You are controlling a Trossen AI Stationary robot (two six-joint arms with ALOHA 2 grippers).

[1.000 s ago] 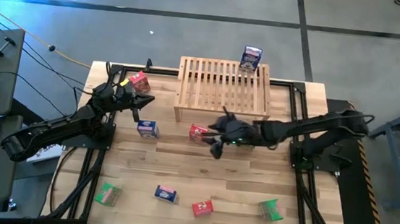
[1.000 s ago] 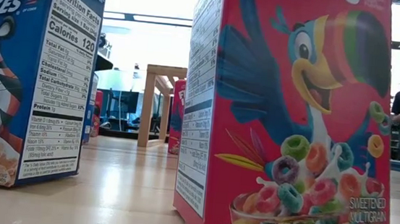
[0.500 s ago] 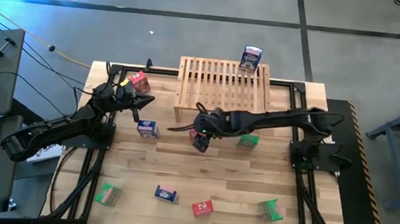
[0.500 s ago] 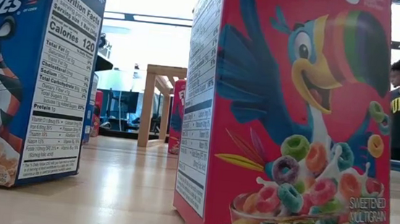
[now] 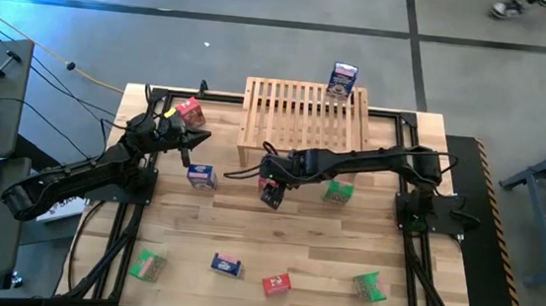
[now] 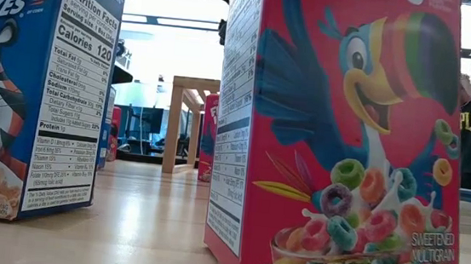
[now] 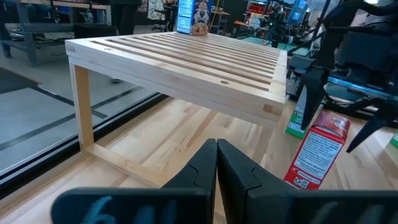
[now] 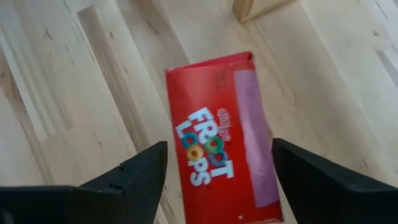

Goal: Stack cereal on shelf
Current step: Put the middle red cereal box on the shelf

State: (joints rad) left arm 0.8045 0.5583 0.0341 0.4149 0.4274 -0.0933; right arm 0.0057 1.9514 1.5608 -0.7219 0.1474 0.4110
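Straddling red cereal box (image 8: 221, 165), right gripper (image 8: 219, 163) fingers spread; box base cut off. Left gripper (image 7: 217, 163) closed, empty.

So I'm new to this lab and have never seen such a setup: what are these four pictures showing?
Two dark robot arms work at a wooden table. One picture looks straight down, one looks level from table height, and one comes from each wrist. Small cereal boxes stand around a low wooden shelf; a blue box already sits on the shelf's far edge. The right gripper hangs open over a red Froot Loops box, its fingers on either side, nothing held yet. The left gripper waits shut near the shelf's left end.
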